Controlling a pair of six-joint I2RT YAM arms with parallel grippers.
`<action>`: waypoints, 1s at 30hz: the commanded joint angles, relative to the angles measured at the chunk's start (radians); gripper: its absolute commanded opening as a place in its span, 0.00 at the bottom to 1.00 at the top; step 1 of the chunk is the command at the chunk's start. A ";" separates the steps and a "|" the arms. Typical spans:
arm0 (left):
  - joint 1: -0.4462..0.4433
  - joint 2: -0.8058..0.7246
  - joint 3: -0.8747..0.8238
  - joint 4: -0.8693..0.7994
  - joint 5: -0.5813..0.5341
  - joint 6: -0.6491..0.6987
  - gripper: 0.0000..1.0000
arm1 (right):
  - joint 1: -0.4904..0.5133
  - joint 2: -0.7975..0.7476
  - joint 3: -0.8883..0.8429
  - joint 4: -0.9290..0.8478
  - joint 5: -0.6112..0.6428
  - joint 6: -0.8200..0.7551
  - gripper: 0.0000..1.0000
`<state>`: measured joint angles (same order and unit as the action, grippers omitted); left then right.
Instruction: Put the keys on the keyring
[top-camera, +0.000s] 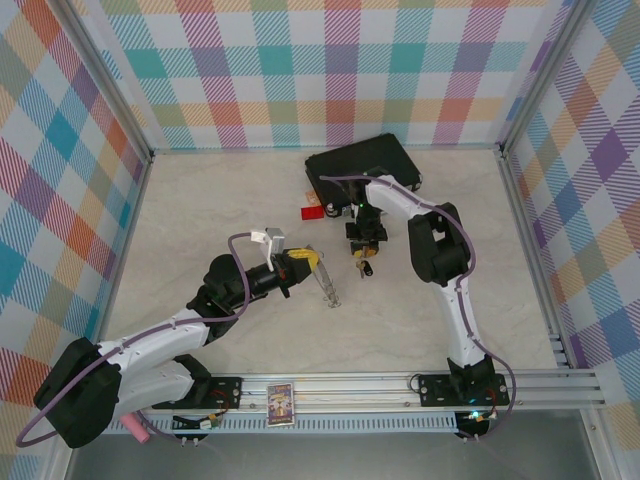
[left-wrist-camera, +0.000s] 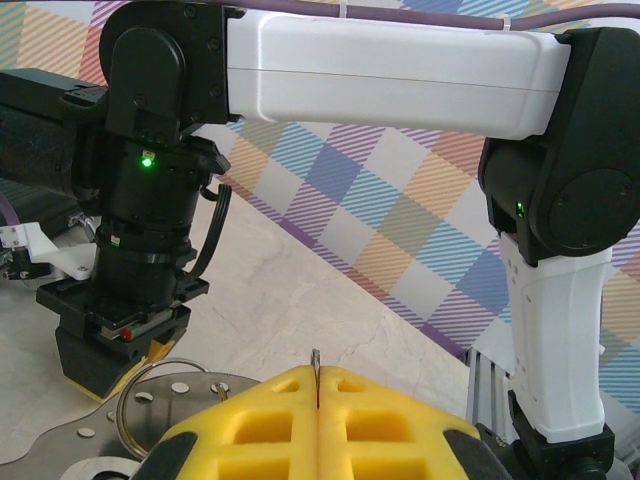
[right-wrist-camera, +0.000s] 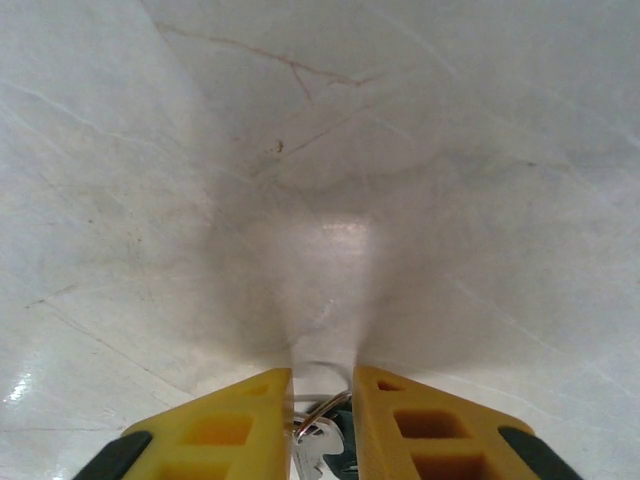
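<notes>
1. Pale marble-look table (top-camera: 200, 220) w/ plaid walls on three sides; the work sits about mid-table.
2. Keys (top-camera: 362, 268) lie on the table at the R gripper's fingertips, a bit right of centre. In the wrist view silver metal and a thin wire loop (right-wrist-camera: 320, 435) sit in the narrow gap between the yellow pads. The jaws are at the keys, though I can't tell how firmly they're closed on them, if at all.
3. Keyring (top-camera: 327, 287) is just left of the keys and slightly nearer, seen nearly edge-on. It's apart from them, nothing threaded yet.
4. L gripper (top-camera: 308, 262) has its pads pressed together on the ring's rim. In its wrist view only a thin metal edge (left-wrist-camera: 315, 362) pokes up from the seam between the pads (left-wrist-camera: 316, 390).
5. Step in hand, by my read: one arm presents the ring, the other is still picking the keys up. It's the approach before threading.
6. Threading needs a key's hole lined up w/ the ring's opening, then fed on. Where that opening is, I can't make out. The ring must stay steady and the alignment is fine work.
7. Further out: red tag (top-camera: 313, 212) and black case (top-camera: 365, 165) on the far side, not involved.
</notes>
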<state>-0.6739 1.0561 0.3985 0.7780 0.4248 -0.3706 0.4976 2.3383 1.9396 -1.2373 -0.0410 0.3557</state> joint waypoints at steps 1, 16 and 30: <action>-0.018 -0.007 0.010 0.051 -0.001 0.006 0.00 | -0.006 0.008 0.019 -0.041 -0.019 -0.011 0.17; -0.018 -0.002 0.010 0.060 0.005 -0.004 0.00 | -0.013 -0.013 -0.005 -0.037 -0.024 -0.019 0.12; -0.018 0.007 0.011 0.061 0.010 -0.007 0.00 | -0.003 -0.038 -0.024 -0.042 -0.040 -0.052 0.28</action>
<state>-0.6739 1.0595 0.3985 0.7856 0.4252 -0.3744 0.4904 2.3367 1.9327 -1.2503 -0.0616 0.3237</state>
